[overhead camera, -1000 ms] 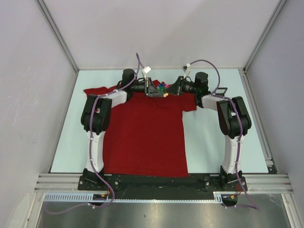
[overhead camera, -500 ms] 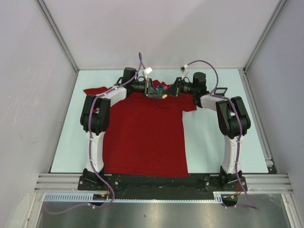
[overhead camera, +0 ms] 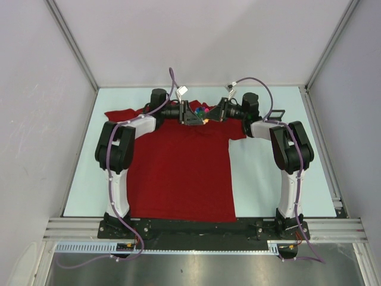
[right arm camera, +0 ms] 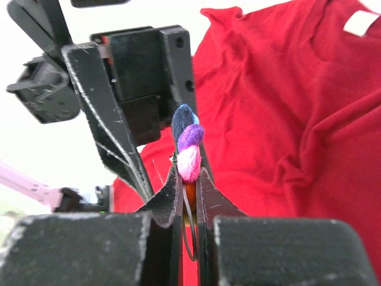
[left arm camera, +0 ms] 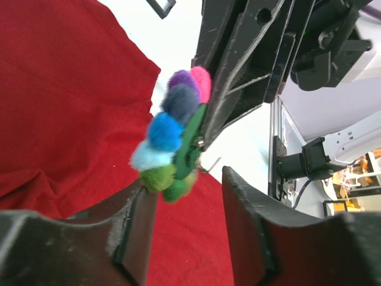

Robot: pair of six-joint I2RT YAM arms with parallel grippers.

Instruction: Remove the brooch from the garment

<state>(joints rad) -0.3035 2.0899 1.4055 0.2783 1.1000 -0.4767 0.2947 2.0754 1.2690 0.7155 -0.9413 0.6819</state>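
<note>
While the right gripper (right arm camera: 190, 179) is pinching the brooch (right arm camera: 187, 146) between almost closed fingers (right arm camera: 169, 202), the bead cluster is sticking up just past their tips, with blue, purple and pink beads showing in its wrist view. The left gripper (left arm camera: 189, 190) is facing it head-on with its jaws partly open, gripping nothing. The brooch's green lower beads are sitting just above the gap, right beside the tip of one finger (left arm camera: 136, 229), though whether they are touching it cannot be told. A thin wire pin is poking out from the brooch's back toward the left gripper's other finger.

The garment (overhead camera: 178, 173) is lying spread on the table (overhead camera: 256, 179), under and behind both grippers, bunching into folds below the brooch — whether the pin is catching the cloth cannot be told. Well beyond the right gripper's fingertips and off to one side, the small white neck label (right arm camera: 362, 22) is showing on the cloth — too blurred for any writing to be read.
</note>
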